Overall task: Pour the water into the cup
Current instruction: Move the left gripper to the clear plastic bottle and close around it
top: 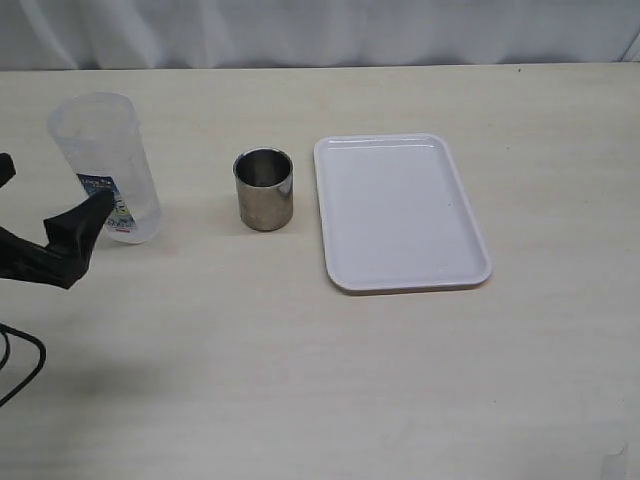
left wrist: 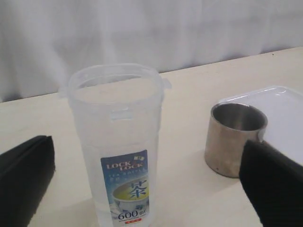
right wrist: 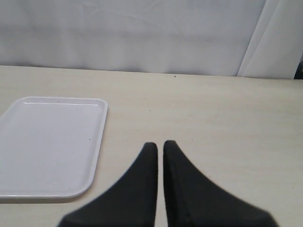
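I'm aiming my wide-open L hand at the upright water container dead ahead; R hand is sitting closed, far off.

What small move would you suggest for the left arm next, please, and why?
I would probably ease the left claw forward until its fingers flank the plastic container, and only then close. The claw stands wide open with the container centred ahead of it, upright, open at the top and not yet gripped. The steel cup stands upright just beside it, ready for pouring.
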### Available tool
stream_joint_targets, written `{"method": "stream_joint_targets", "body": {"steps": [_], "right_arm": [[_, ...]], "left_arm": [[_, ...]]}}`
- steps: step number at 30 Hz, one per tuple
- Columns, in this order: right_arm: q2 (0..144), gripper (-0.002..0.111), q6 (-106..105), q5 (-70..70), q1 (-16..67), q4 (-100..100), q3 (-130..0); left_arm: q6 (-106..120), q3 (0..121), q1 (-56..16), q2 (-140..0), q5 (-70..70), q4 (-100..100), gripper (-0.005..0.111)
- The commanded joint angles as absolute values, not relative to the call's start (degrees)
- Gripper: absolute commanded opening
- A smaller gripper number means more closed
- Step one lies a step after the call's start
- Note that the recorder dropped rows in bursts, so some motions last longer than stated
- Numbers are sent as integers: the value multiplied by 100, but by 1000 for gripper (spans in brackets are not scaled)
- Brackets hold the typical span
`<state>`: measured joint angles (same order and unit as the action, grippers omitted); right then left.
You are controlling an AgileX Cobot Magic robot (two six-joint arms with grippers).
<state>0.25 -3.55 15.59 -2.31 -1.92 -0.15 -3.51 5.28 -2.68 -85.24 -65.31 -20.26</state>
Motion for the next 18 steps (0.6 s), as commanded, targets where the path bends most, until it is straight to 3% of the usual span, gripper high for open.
{"method": "stream_joint_targets", "body": {"steps": [1, 10, 18], "right_arm": [[0, 4, -376, 1494, -253, -193, 0], [0, 4, -386, 1434, -253, -193, 0], [0, 4, -386, 521, -253, -234, 0]], "left_arm": [[-170, 735, -264, -9185, -6920, -2058, 105], [-123, 1343, -264, -10202, -6932, -2035, 105], [-123, 1813, -264, -10760, -6945, -2009, 105]]}}
